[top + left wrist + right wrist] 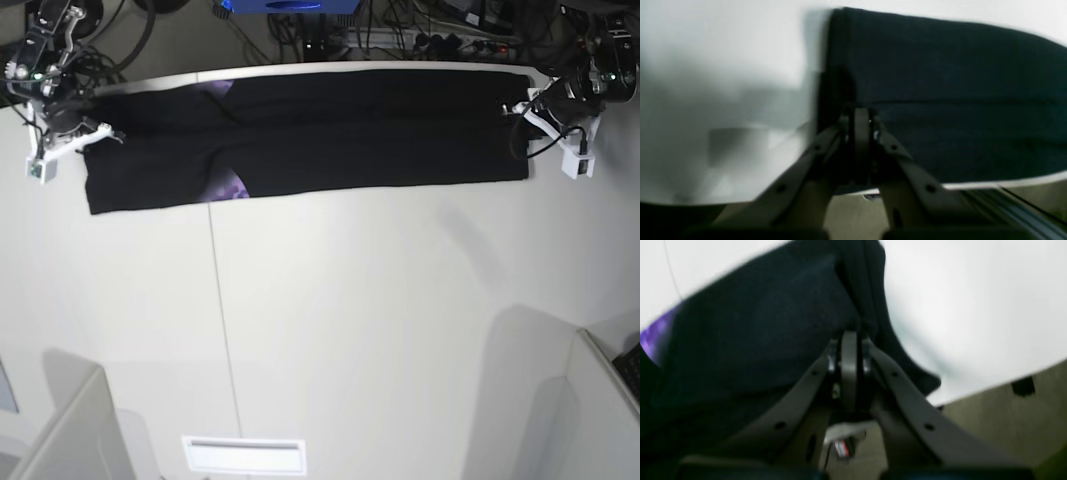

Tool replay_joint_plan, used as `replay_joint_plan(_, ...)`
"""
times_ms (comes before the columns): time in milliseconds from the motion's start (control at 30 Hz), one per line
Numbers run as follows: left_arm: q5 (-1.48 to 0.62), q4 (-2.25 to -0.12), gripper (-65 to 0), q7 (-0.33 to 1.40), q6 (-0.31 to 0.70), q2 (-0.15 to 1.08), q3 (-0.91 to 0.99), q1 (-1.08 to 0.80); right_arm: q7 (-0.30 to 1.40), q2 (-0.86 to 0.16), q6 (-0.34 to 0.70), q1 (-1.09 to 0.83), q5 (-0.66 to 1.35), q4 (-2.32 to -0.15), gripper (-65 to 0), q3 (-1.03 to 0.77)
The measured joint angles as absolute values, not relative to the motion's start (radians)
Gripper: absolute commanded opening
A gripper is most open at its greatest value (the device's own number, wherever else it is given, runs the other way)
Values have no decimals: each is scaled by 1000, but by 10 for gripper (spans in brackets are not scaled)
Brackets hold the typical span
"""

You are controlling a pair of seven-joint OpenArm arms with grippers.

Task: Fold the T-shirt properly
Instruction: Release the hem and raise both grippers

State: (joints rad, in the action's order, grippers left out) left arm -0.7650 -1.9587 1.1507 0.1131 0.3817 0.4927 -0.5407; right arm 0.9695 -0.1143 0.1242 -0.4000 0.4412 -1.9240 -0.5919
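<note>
Holding: one T-shirt, black, soft and limp, light; a long band across the far edge of the white table, purple print showing at a fold left of centre. My left gripper, at the scene's right end, has its jaws pressed together on the cloth edge; my right gripper, at the scene's left end, is likewise pinched on the hem. Cloth stretches between both. Handling, by my judgement: it sags unless taut; take it at corners and hems.
</note>
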Motion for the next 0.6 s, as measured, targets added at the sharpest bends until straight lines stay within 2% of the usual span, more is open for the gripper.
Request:
replay_joint_plan(233,-760,-1959,-650,1149,113,380,501,-541,981,-113,124,-400,442,-1924,-650,-596)
replay_joint_plan(267,-760,-1959,-624,1149,113,380,501,-541,981,-112,125,-400,442,-1924,-639,-596)
replay_joint_plan(333,-761,-1959,-479,1149,113,380,501,-541,981,-112,125,-403,439,-1924,-489,-597)
replay_joint_plan(400,-757,-1959,-321,1149,113,381,501,-541,980,-112,124,-405,438,-1924,-380,-597)
replay_joint_plan(433,-757,-1959,-250,1150,113,381,501,-541,980,-112,124,-406,439,-1924,-357,-597)
replay_joint_plan(500,-760,-1959,-137,1150,113,380,501,-541,979,-112,124,-406,439,-1924,-363,-597)
replay_joint_plan(567,-764,-1962,-74,1149,113,381,503,-552,968,-112,124,-406,439,-1925,-374,-597)
replay_joint_plan(600,-765,-1965,-72,1149,113,379,503,-559,955,-112,124,-406,438,-1929,-374,-597)
